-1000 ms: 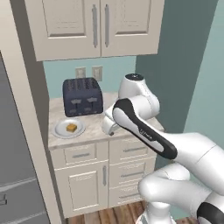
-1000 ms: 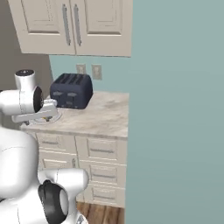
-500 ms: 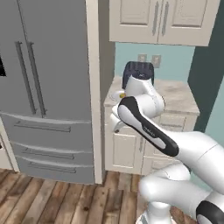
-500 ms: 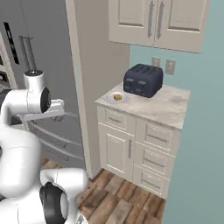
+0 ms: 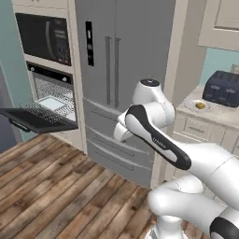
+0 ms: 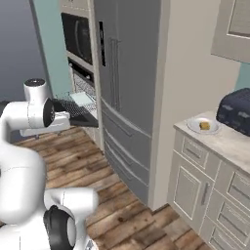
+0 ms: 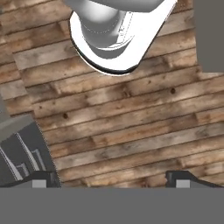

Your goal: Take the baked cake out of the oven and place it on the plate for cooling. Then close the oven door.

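Note:
The black oven [image 5: 50,88] stands at the far left with its oven door [image 5: 39,120] dropped open and flat. A pale square tray [image 5: 50,102] rests on the wire rack inside. Far to the right, the small pale plate [image 5: 189,105] sits on the counter with a small yellow-brown cake [image 5: 200,105] on it; both show again as plate [image 6: 193,126] and cake [image 6: 204,125]. My gripper [image 7: 111,180] points down at the wooden floor, open, its fingertips [image 7: 41,179] wide apart with nothing between them. It hangs in front of the fridge, between oven and counter.
A tall grey fridge [image 5: 121,70] stands between oven and counter. The black microwave [image 5: 44,37] sits above the oven. A dark toaster [image 5: 223,88] stands behind the plate. White cabinet drawers [image 6: 205,190] are below the counter. Wooden floor [image 5: 46,186] lies open before the oven.
The whole picture has swung left as the base turned: the counter with plate and toaster slid to the right edge, and the fridge, then the open oven, came into view.

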Robot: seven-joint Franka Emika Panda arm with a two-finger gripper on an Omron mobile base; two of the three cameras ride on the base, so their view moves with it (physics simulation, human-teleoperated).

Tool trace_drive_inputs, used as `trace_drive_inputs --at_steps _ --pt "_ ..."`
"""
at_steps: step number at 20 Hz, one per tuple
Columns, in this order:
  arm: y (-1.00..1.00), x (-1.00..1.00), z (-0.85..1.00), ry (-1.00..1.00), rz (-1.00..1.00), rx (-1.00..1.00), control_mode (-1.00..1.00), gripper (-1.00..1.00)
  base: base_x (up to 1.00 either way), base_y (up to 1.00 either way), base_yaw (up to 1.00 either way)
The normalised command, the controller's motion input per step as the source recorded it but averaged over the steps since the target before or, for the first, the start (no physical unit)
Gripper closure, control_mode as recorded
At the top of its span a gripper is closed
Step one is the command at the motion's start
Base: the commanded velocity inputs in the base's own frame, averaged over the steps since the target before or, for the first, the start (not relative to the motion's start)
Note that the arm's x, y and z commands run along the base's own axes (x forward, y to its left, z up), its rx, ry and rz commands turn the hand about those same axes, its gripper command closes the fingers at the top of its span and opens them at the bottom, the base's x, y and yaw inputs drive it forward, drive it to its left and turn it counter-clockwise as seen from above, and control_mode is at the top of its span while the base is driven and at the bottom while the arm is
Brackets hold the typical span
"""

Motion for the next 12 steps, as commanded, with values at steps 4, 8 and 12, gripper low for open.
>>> trace_drive_inputs --at_steps 4,8,12 --pt "0.0 0.0 0.0 0.0 0.0 0.0 1.0 -1.0 1.0 0.0 0.47" --pt "0.0 0.0 0.0 0.0 0.0 0.0 1.0 -1.0 1.0 -0.02 0.36" --pt "0.0 0.0 0.0 0.0 0.0 0.0 1.0 -1.0 1.0 -0.06 0.25"
